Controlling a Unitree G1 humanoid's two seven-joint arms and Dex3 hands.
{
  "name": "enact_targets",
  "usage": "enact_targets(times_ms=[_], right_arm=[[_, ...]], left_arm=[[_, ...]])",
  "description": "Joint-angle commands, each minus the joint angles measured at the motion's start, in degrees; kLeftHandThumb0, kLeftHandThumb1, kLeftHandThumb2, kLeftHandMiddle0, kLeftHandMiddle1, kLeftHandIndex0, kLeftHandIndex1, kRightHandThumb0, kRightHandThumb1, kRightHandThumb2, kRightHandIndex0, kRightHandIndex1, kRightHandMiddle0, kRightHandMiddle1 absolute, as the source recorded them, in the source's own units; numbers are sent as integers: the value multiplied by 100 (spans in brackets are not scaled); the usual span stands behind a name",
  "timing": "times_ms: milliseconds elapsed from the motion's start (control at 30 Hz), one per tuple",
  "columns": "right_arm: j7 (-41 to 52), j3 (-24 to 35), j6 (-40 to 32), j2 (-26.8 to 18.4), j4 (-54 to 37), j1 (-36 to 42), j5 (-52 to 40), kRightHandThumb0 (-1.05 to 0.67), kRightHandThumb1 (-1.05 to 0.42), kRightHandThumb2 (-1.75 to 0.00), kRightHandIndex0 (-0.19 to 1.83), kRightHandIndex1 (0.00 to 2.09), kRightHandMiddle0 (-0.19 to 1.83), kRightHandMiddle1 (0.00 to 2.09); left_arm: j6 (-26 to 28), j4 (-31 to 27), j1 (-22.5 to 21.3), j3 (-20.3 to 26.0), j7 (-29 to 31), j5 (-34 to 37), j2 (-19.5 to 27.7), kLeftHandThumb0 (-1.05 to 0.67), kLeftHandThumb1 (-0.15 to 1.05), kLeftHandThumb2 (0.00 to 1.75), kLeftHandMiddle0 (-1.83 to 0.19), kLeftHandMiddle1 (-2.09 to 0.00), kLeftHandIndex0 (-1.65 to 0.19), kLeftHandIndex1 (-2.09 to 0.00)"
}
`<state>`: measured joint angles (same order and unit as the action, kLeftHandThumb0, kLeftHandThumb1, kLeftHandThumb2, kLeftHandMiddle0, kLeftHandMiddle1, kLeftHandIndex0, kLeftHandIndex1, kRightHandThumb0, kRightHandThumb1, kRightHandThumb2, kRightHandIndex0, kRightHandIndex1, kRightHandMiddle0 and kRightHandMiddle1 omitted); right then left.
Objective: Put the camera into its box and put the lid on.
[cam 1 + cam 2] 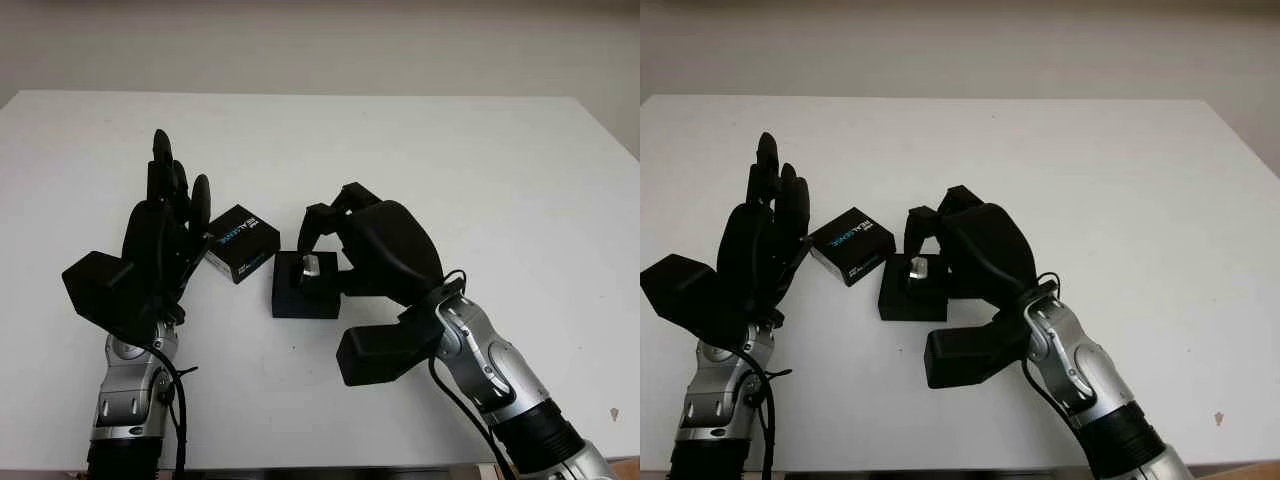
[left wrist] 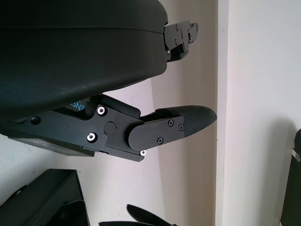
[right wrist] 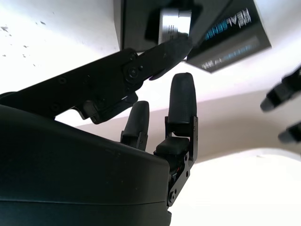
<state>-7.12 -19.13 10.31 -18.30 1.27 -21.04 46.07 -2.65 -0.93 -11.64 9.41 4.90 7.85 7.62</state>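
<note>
The black box (image 1: pixel 300 298) stands open at the middle of the white table (image 1: pixel 470 160), and the silver camera (image 1: pixel 311 265) lies inside it. My right hand (image 1: pixel 318 240) arches over the box, mostly closed; its thumb tip (image 3: pixel 176 44) sits right at the camera (image 3: pixel 175 21) while the other two fingers stand clear of it. The black lid (image 1: pixel 243 243) with blue lettering lies just left of the box, tilted on the table. My left hand (image 1: pixel 175 195) is raised upright next to the lid's left side, open and holding nothing.
White table surface extends far behind and to the right of both hands. The table's far edge meets a pale wall. A small dark speck (image 1: pixel 615 412) marks the table near the front right corner.
</note>
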Motion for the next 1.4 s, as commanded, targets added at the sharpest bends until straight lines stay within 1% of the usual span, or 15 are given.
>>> enact_targets(times_ms=[0, 167, 300, 433, 500, 533, 600, 633, 667, 700, 767, 867, 1000, 1133, 1367], right_arm=[[49, 115, -53, 59, -18, -143, -149, -34, -92, -6, 20, 132, 52, 153], [197, 282, -73, 152, -51, -183, -546, -34, -93, -5, 23, 122, 50, 161], [453, 370, -178, 223, -122, -171, -869, -33, -92, -5, 24, 122, 49, 166], [803, 385, -415, 196, -277, -152, -983, -36, -94, -6, 20, 121, 48, 166], [999, 382, -551, 149, -383, -145, -948, -38, -93, -5, 20, 112, 47, 152], [1086, 367, -630, 113, -437, -150, -875, -41, -93, -5, 18, 109, 43, 145], [1412, 331, -833, 8, -587, -186, -748, -47, -93, -5, 15, 97, 35, 113], [1578, 323, -913, -37, -653, -211, -719, -49, -93, -5, 14, 92, 32, 100], [1730, 321, -971, -77, -707, -232, -709, -50, -92, -5, 14, 85, 31, 87], [1866, 326, -1018, -106, -753, -251, -724, -52, -91, -5, 15, 74, 33, 70], [2165, 322, -1125, -176, -830, -307, -741, -52, -89, -5, 17, 60, 34, 54], [2469, 300, -1179, -258, -818, -404, -752, -51, -86, -5, 20, 48, 37, 43], [2689, 267, -1159, -342, -742, -497, -735, -52, -85, -5, 25, 37, 40, 32], [2806, 208, -1163, -394, -630, -579, -707, -53, -86, -6, 26, 31, 41, 26], [2786, 103, -1108, -398, -441, -682, -642, -53, -86, -5, 28, 27, 45, 25]], left_arm=[[-20, -63, 7, -1, -2, -8, 13, -56, 105, 58, 18, -6, 19, -2], [-15, -43, -15, 4, 11, -5, 31, -57, 105, 58, 18, -6, 19, -2], [11, -56, -16, 13, 22, 28, 30, -55, 105, 58, 19, -5, 19, -1], [26, -70, -7, 6, 18, -9, 51, -55, 105, 59, 19, -5, 19, 0], [23, -73, -2, 4, 26, -4, 55, -54, 105, 60, 19, -5, 19, -1], [34, -78, -2, 9, 36, 23, 51, -54, 105, 60, 19, -5, 19, 0], [33, -74, -6, 15, 38, 42, 42, -55, 105, 59, 19, -5, 19, 0], [25, -71, -6, 15, 31, 37, 39, -55, 105, 58, 19, -5, 19, 0], [24, -72, -5, 15, 20, 30, 35, -56, 105, 58, 19, -5, 19, 0], [40, -86, -2, 14, 16, 36, 30, -56, 105, 58, 18, -5, 19, -1], [51, -100, 0, 6, 3, 21, 29, -56, 105, 57, 18, -5, 19, -1], [59, -111, 10, -5, -2, 1, 36, -56, 105, 58, 19, -5, 19, -1], [63, -112, 14, 4, -3, 28, 18, -56, 105, 58, 19, -5, 19, -1], [35, -94, 18, 0, -21, -5, 25, -55, 105, 58, 18, -6, 19, -1], [54, -128, 40, 6, -6, 50, 3, -54, 105, 59, 19, -5, 19, -1]])
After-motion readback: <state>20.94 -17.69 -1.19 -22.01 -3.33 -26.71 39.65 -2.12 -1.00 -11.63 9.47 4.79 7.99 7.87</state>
